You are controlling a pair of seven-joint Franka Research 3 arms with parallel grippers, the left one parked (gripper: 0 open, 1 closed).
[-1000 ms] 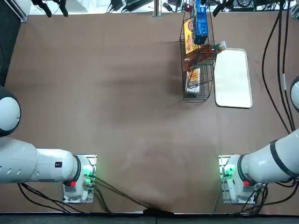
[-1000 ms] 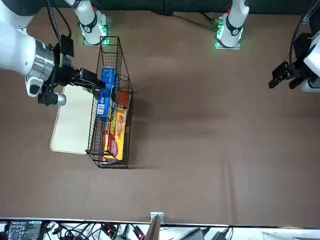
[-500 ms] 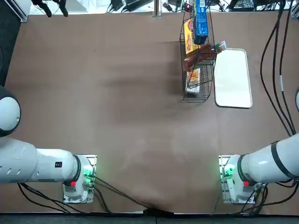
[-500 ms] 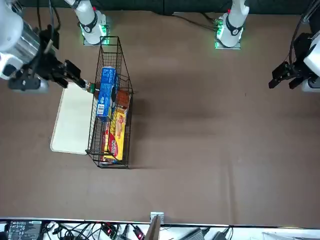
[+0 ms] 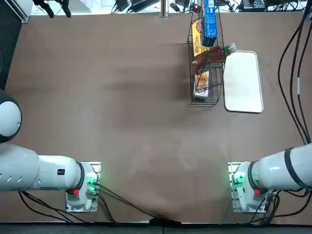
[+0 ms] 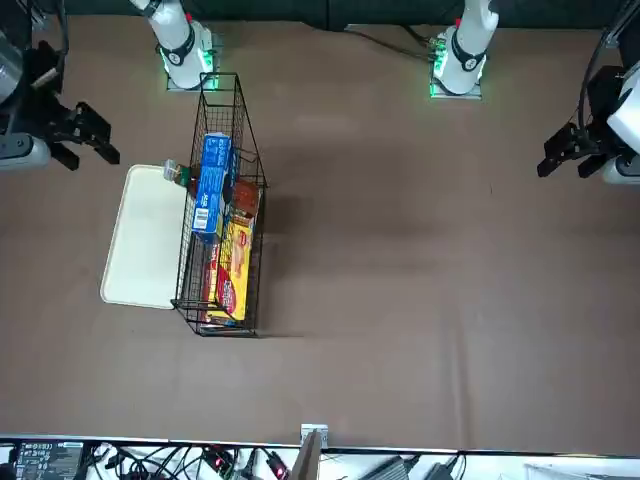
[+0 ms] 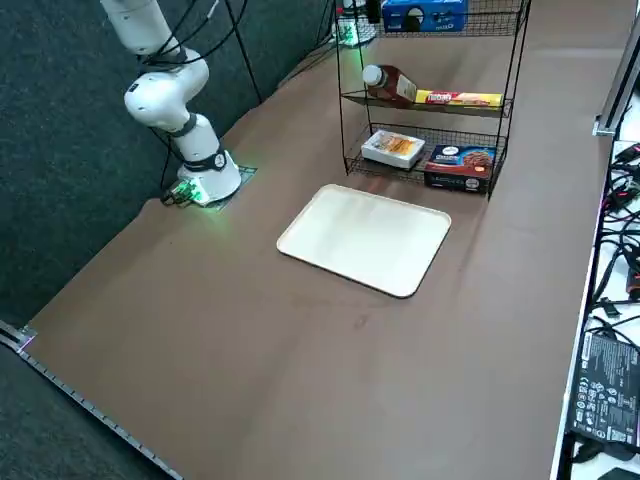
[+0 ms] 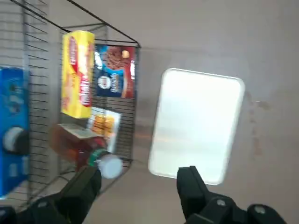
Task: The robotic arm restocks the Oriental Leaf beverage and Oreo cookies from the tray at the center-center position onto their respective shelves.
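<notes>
Tray (image 5: 243,83) right of shelves (image 5: 204,103).

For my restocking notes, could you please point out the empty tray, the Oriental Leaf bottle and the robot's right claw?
Tray (image 7: 366,240): right side view, middle of its bare surface.
Oriental Leaf bottle (image 7: 398,84): right side view, its brown body.
Right claw (image 8: 140,179): right wrist view, midway between its fingertips.
</notes>
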